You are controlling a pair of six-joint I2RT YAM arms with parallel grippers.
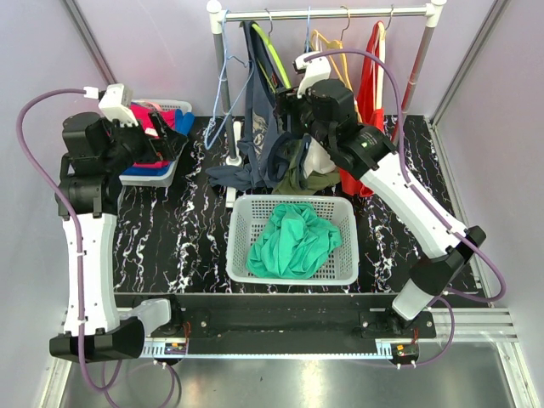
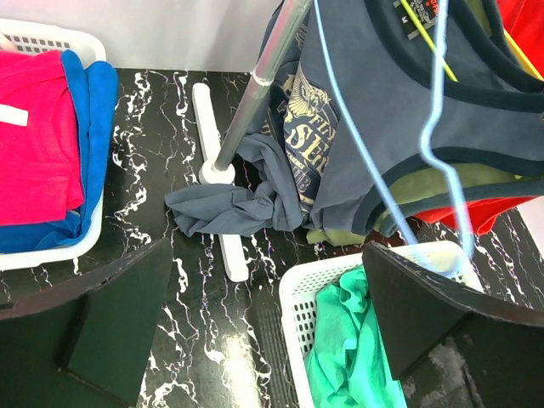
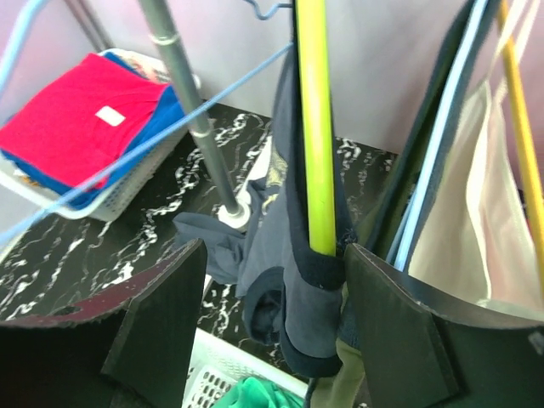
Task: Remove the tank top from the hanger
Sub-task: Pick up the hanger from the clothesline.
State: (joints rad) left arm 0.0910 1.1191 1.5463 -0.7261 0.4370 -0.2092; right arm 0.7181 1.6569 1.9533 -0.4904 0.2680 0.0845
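Pale lilac walls enclose a black marbled desk (image 1: 195,246), with a clothes rail (image 1: 323,13) set across its far edge. The navy tank top (image 1: 259,119) is hung from the rail on a yellow-green hanger (image 3: 313,127), long axis vertical and neck uppermost. Its hem is bunched on the desk beside the rail's foot. The printed front is partly lost in folds, and the hanger hook is cut off in the right wrist view. The right tool (image 3: 274,255) is set partly open, astride hanger arm and strap, with nothing clamped. The left tool (image 2: 268,251) is spread wide and empty.
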